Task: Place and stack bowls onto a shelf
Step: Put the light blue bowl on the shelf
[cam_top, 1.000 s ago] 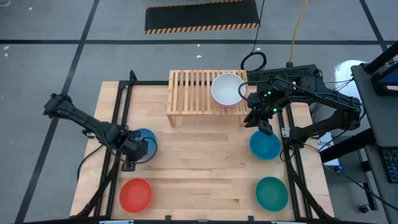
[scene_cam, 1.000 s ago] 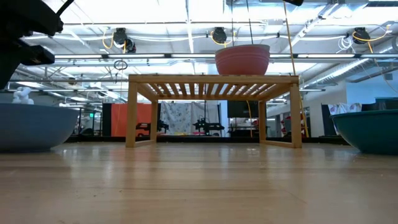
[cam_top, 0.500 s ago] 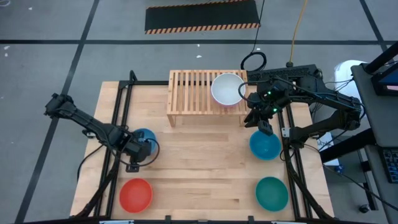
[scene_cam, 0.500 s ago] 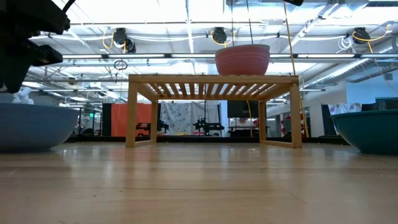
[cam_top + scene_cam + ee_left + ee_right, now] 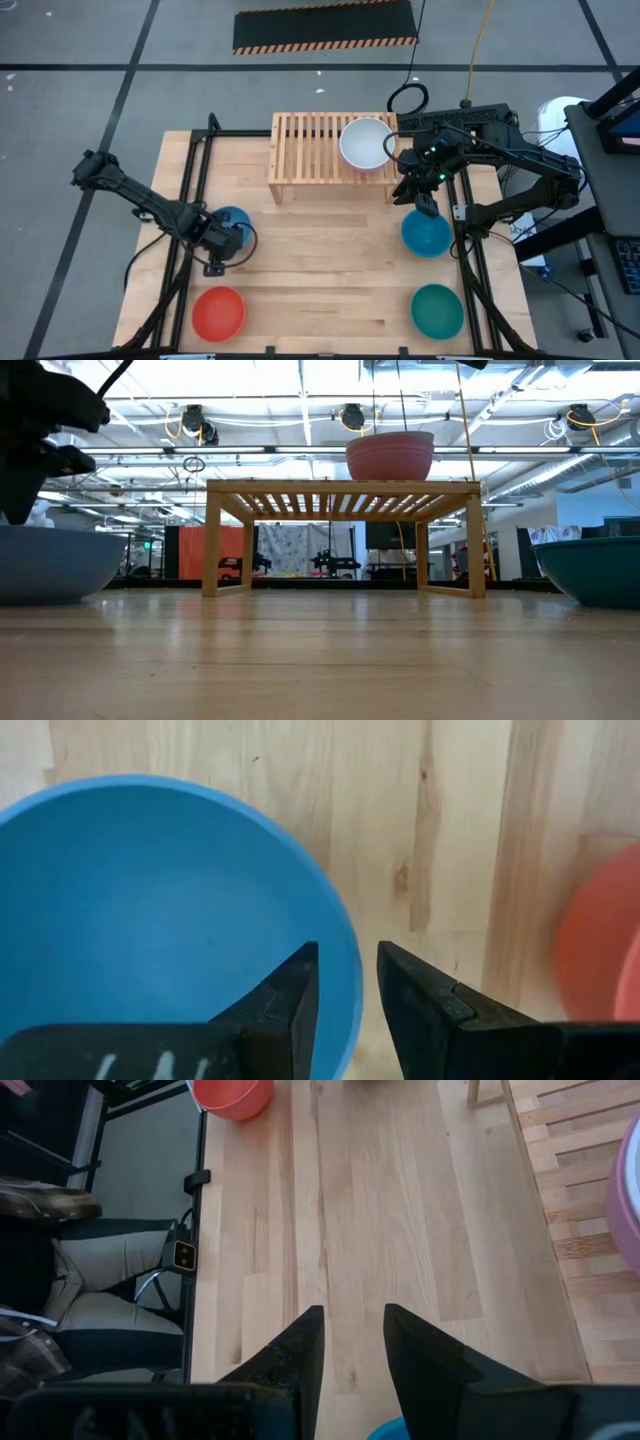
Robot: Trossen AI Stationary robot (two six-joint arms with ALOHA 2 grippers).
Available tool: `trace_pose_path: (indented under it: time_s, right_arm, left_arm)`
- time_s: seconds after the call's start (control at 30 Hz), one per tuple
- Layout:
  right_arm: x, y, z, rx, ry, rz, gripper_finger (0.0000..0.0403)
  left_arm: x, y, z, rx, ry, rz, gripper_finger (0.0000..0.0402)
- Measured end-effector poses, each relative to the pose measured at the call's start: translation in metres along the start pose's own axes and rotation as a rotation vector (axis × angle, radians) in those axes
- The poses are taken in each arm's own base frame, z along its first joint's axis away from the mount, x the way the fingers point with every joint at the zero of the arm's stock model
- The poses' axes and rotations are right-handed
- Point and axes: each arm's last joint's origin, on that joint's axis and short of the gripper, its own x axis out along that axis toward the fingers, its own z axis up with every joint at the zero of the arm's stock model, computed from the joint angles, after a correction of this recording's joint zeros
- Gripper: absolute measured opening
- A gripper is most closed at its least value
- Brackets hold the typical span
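Note:
My left gripper [image 5: 222, 243] [image 5: 348, 955] is down at a blue bowl [image 5: 236, 220] [image 5: 150, 920] [image 5: 50, 560] on the table's left side and is open around its rim. My right gripper [image 5: 425, 207] [image 5: 353, 1315] waits, part open and holding nothing, above the second blue bowl [image 5: 426, 237] on the right. The shelf [image 5: 310, 145] [image 5: 340, 488] stands at the far edge. A pink bowl [image 5: 390, 457] with a white inside sits on the right part of its slats. The red bowl [image 5: 218, 312] and the teal bowl [image 5: 437, 310] rest on the tabletop near the front. My left gripper is at the blue bowl's rim [image 5: 352, 982] on its near-left side. One finger [image 5: 295, 995] is inside the bowl and the other [image 5: 420, 995] is outside. The fingers come from above, pointing down. The bowl stands upright with its base on the table.
Black frame rails run along the table's left [image 5: 190, 200] and right [image 5: 465, 250] sides. Bare wood lies between the two blue bowls and in front of the shelf. The shelf's left half [image 5: 300, 140] carries nothing. A seated person's legs [image 5: 90, 1290] show beyond the table edge.
My left gripper has come down a little onto the blue bowl's rim. The bowl has stayed on the table. The right arm has kept still.

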Motion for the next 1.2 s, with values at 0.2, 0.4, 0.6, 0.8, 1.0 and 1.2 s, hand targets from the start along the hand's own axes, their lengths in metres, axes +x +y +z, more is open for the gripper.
trace_pose_path:
  time_s: [0.2,0.4,0.6,0.8,1.0,1.2]
  right_arm:
    - [0.000,0.000,0.000,0.000,0.000,0.000,0.0102]
    - [0.000,0.000,0.000,0.000,0.000,0.000,0.0102]
    - [0.000,0.000,0.000,0.000,0.000,0.000,0.0102]
    - [0.000,0.000,0.000,0.000,-0.001,0.000,0.0102]
    - [0.000,0.000,0.002,-0.007,-0.020,0.002,0.0102]
    - [-0.001,0.001,0.002,-0.010,-0.027,0.003,0.0102]
  left_arm:
    - [0.008,0.002,-0.004,-0.005,0.017,0.004,0.0110]
    - [0.018,0.004,-0.008,-0.021,0.016,0.002,0.0110]
    - [0.027,0.005,-0.011,-0.058,0.015,0.000,0.0111]
    - [0.027,0.005,-0.011,-0.095,0.007,0.001,0.0111]
    - [0.027,0.005,-0.011,-0.074,0.004,0.003,0.0111]
    - [0.027,0.005,-0.010,-0.075,0.002,0.002,0.0111]
